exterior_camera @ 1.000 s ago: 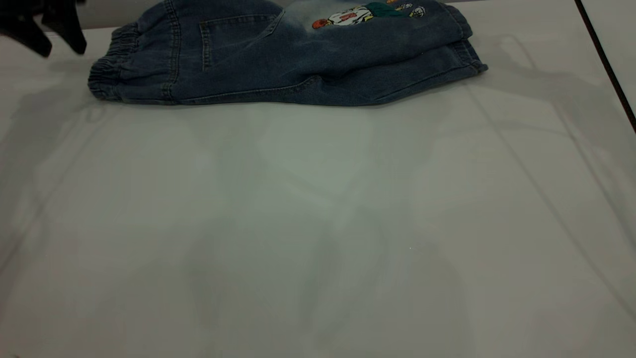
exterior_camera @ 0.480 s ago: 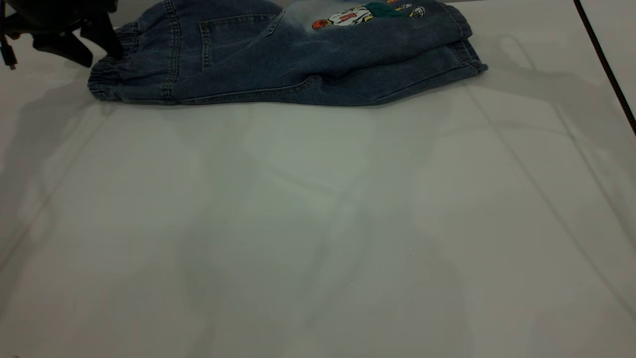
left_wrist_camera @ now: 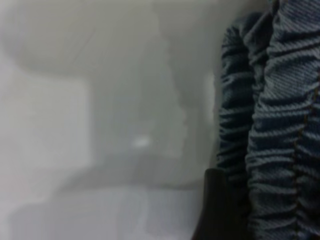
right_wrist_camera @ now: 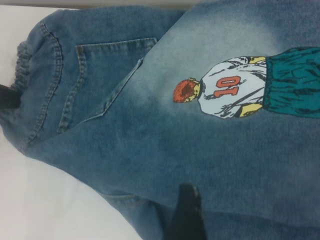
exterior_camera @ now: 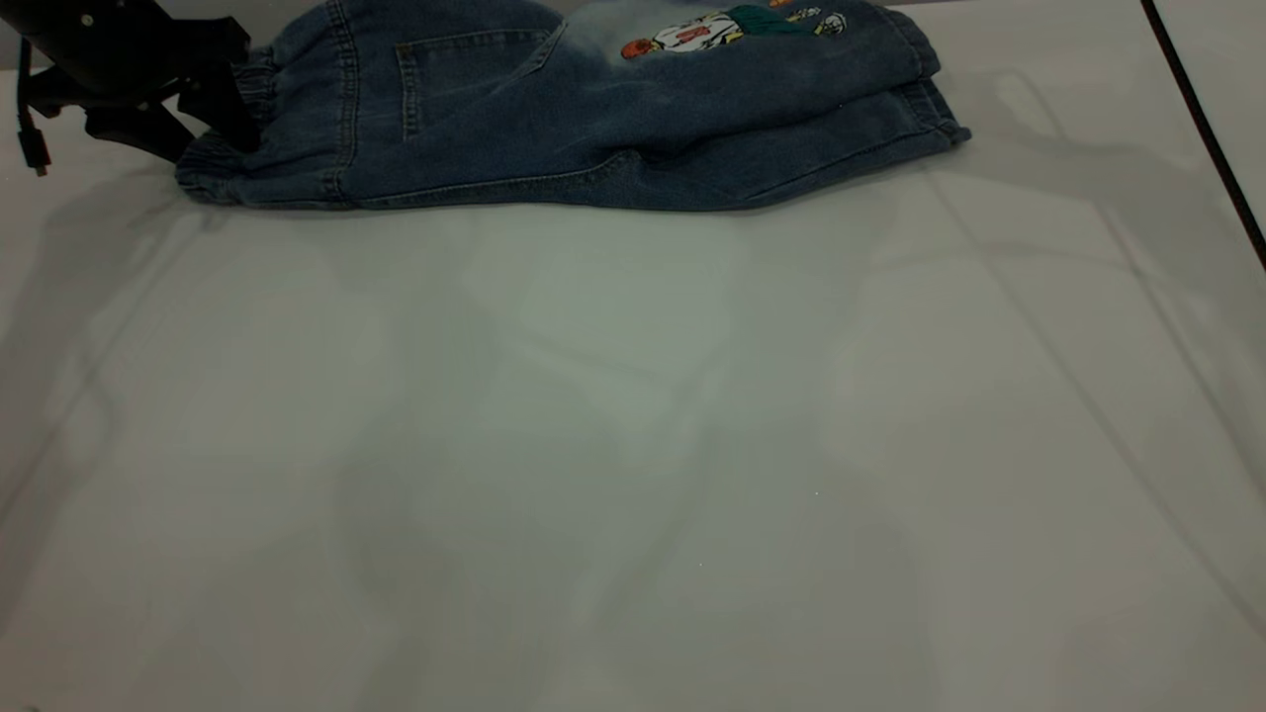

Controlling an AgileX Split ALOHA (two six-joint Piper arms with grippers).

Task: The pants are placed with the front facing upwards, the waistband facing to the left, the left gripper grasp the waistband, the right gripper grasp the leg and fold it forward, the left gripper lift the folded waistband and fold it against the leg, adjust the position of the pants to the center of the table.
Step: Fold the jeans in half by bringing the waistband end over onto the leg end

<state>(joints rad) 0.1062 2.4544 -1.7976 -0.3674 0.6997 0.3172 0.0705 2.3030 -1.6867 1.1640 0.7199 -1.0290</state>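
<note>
The blue denim pants point(exterior_camera: 593, 109) lie folded lengthwise at the far edge of the table point(exterior_camera: 633, 445), with the cartoon "10" print point(right_wrist_camera: 225, 92) facing up. Their gathered waistband point(exterior_camera: 203, 170) points to the left. My left gripper point(exterior_camera: 213, 148) is open at that waistband's end. One finger lies on the table side, the other over the ruffled band. In the left wrist view a dark finger point(left_wrist_camera: 220, 205) rests against the waistband point(left_wrist_camera: 270, 125). Over the pants point(right_wrist_camera: 150, 125), the right gripper shows just one dark finger point(right_wrist_camera: 187, 210), with denim on both sides of it.
A black cable point(exterior_camera: 1202, 119) runs along the table's right side. A thin cable with a plug point(exterior_camera: 32, 143) hangs from the left arm. The broad white surface in front of the pants holds only soft shadows.
The left gripper has come in from the far left corner, moving right and down until its fingers reach the waistband's end. The pants have not moved.
</note>
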